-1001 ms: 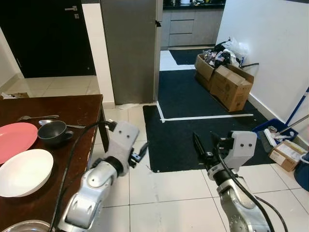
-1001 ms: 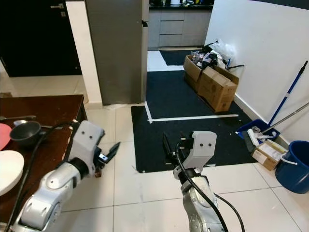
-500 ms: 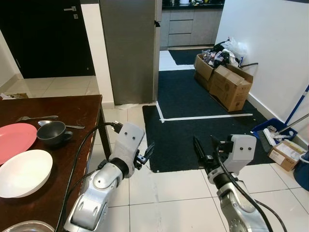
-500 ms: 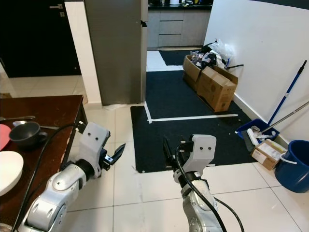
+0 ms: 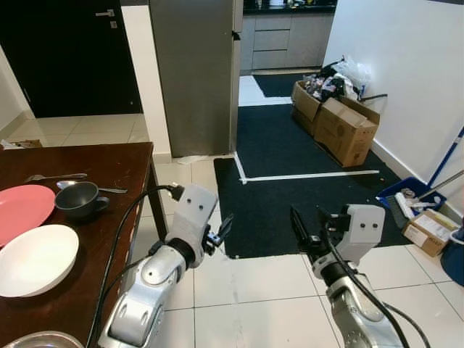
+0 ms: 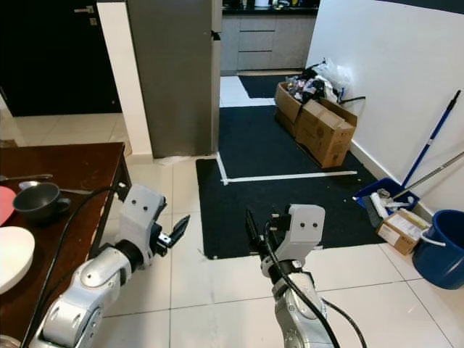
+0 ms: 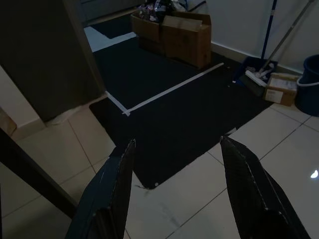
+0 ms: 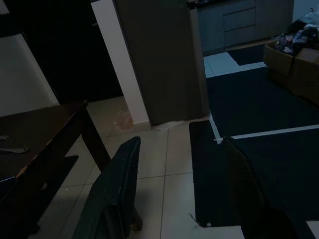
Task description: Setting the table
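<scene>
The robot is standing on the pale tiled floor (image 5: 254,290) just off the corner of the dark wooden table (image 5: 109,163), with both arms raised in front of it over the tiles. The left gripper (image 5: 219,230) is hanging at about seven o'clock from the middle of the scene, just past the table's edge, its two black fingers (image 7: 112,191) spread wide apart and gripping nothing; between them the wrist camera is showing the black mat (image 7: 174,109) and bare tile. The right gripper (image 5: 303,230) is hovering at about three o'clock of the left one, well apart from it, fingers (image 8: 117,191) likewise parted wide and carrying nothing.

The tableware is sitting on the table, out at nine o'clock from the left gripper and not touched by it: a pink plate (image 5: 22,209) at the far left, a white bowl (image 5: 36,257) just nearer the robot, a dark grey cup (image 5: 78,199) beside the plate, and cutlery (image 5: 54,176) lying beyond the cup.

At twelve o'clock a grey fridge (image 5: 194,72) is standing; at two o'clock cardboard boxes (image 5: 341,123) are lining the white wall, and a blue bucket (image 6: 438,246) is resting at four o'clock.
</scene>
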### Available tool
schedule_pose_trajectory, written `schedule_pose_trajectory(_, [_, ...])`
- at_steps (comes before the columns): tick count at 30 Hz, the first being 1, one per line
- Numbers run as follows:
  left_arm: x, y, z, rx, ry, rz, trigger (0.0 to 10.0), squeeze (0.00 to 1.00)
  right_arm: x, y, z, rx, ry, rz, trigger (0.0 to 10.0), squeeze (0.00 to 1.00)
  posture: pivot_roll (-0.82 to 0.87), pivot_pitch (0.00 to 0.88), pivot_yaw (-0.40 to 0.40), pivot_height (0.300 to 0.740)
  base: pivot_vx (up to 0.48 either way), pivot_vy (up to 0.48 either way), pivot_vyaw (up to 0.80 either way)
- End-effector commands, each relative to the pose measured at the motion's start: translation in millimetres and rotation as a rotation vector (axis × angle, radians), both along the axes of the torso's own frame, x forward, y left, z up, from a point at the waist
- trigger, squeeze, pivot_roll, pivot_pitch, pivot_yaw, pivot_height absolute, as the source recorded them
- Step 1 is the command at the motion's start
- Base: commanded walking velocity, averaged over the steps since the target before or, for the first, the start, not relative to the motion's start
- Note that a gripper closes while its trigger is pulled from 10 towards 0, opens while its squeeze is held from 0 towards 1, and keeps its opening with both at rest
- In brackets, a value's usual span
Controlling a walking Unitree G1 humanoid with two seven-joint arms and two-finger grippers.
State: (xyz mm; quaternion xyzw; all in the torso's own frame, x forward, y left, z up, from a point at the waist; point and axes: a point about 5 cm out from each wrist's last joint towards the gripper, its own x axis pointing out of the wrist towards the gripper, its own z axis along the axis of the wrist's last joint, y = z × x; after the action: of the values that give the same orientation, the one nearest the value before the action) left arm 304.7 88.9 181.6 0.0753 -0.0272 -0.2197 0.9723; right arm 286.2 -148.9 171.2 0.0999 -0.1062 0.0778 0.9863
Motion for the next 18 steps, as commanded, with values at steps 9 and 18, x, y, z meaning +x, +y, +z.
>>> schedule_pose_trajectory(9, [0.4,2.1,-6.7,-0.005,0.031,0.016,10.0,0.0,-1.9,-0.8,-4.2,0.002,0.023,-0.007,10.0,0.0,-0.03,0.013,0.098,0.74,0.0,0.0,0.0])
schedule_pose_trajectory(18, [0.3,0.4,-6.9,-0.023,0.038,0.01,10.0,0.0,-1.9,-2.3,-4.8,0.018,0.034,-0.011,10.0,0.0,-0.03,0.012,0.099,0.74,0.0,0.0,-0.26])
